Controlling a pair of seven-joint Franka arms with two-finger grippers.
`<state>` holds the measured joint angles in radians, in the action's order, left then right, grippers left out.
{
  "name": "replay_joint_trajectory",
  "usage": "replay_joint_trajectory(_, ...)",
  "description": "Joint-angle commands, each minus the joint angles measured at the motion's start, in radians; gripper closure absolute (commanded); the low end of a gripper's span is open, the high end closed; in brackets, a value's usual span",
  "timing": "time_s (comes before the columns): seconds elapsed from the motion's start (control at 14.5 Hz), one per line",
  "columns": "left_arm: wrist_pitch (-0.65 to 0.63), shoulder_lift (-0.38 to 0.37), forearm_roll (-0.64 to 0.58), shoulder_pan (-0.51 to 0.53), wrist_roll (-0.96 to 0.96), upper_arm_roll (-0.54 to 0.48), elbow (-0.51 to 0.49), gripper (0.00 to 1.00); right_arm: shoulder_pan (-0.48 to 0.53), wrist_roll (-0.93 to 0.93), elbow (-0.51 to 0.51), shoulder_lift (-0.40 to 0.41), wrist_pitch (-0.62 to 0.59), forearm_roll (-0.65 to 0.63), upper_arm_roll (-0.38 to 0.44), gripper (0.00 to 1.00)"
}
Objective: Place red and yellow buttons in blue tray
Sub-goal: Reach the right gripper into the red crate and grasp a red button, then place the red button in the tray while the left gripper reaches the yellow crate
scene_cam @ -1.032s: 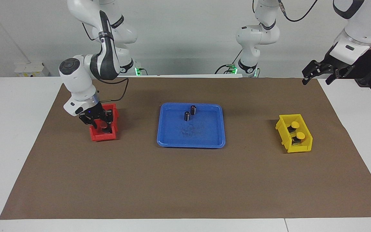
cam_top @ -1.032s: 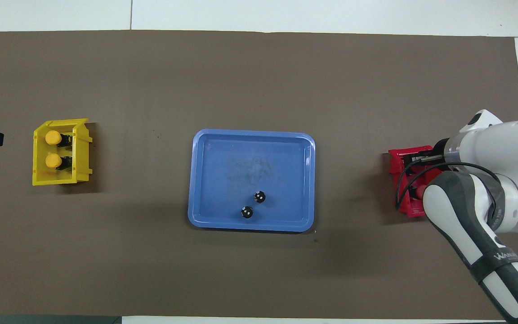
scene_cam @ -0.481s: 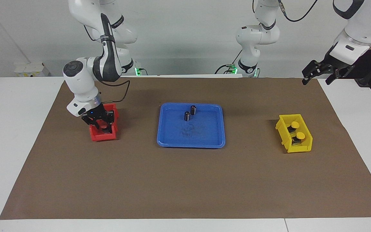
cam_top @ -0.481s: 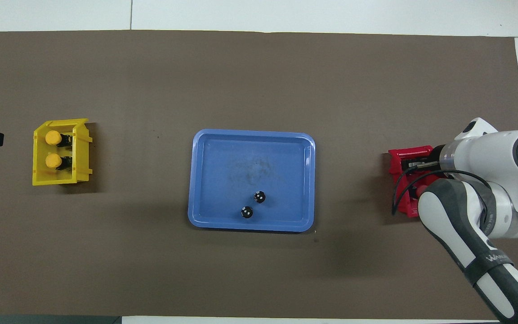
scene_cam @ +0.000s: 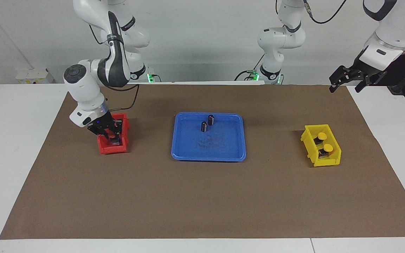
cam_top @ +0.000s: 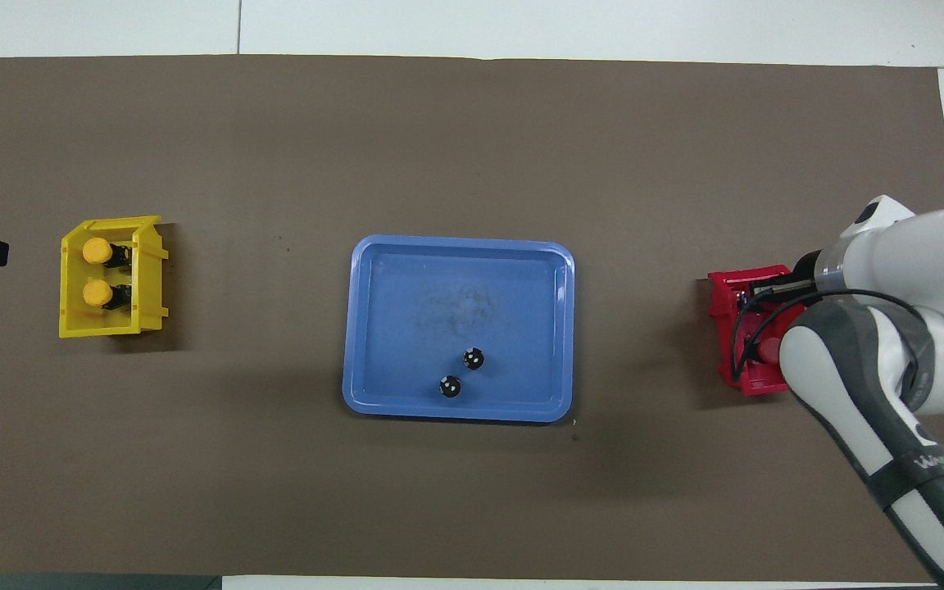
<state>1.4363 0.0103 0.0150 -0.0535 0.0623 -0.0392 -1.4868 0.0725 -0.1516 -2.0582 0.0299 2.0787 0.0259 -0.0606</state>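
Centrally on the brown mat (scene_cam: 202,196) lies the blue tray (scene_cam: 223,154), holding two dark capless cylinders (scene_cam: 207,123). Toward the left arm's end, the yellow bin (scene_cam: 329,161) keeps both yellow buttons (scene_cam: 322,136). The right gripper (scene_cam: 113,139) is down inside the red bin (scene_cam: 109,149), fingers closed; what they pinch is hidden. The left gripper (scene_cam: 346,82) waits raised by the mat's edge, open.

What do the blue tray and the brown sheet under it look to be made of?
The flat rectangular blue tray looks like moulded plastic: uniform colour, rounded corners, low rim, slight sheen, scuffed middle. The brown sheet looks like matte paper or thin card: flat, dull, with straight cut edges. Neither is certain.
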Motion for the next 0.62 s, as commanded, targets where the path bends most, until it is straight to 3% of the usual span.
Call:
replay_joint_trajectory(0.0,0.019,-0.030,-0.021,-0.002,-0.010,0.001,-0.038,0.00,-0.078,0.041,0.309,0.120,-0.205,0.000,-0.008,0.73)
replay_joint_trajectory(0.21,0.004,-0.033,-0.021,0.004,-0.009,-0.001,-0.046,0.00,-0.283,0.335,0.432,0.183,-0.217,-0.043,-0.008,0.73)
replay_joint_trajectory(0.48,0.035,-0.055,-0.024,0.036,0.001,-0.004,-0.093,0.00,-0.457,0.634,0.417,0.222,-0.085,-0.041,-0.010,0.73)
replay_joint_trajectory(0.55,0.127,-0.094,-0.024,0.052,0.004,-0.004,-0.184,0.00,-0.488,0.677,0.411,0.237,-0.050,-0.041,-0.010,0.73)
